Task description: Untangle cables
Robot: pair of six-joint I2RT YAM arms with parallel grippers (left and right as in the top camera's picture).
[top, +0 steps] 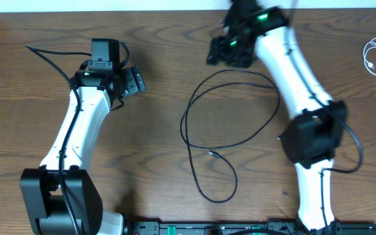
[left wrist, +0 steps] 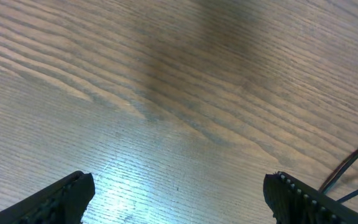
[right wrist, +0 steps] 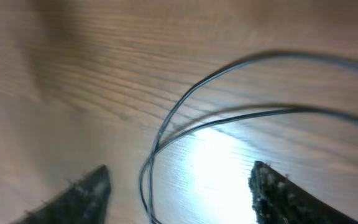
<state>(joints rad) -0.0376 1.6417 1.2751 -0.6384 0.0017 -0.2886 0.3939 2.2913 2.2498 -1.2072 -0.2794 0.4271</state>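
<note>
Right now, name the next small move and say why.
Probably lower the right gripper and close it on the black cable. Two strands of its loop show between the open jaws, not yet pinched. The left gripper is open over bare wood and holds nothing.

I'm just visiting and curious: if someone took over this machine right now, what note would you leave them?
Left gripper: open, empty, over bare table.
Right gripper: open, above the black cable, not gripping it.
Black cable: one loose loop mid-table.
White cable: bunched at the right edge, well apart from the loop.
Done: those two are separated.
Left: the loop probably needs straightening.
</note>
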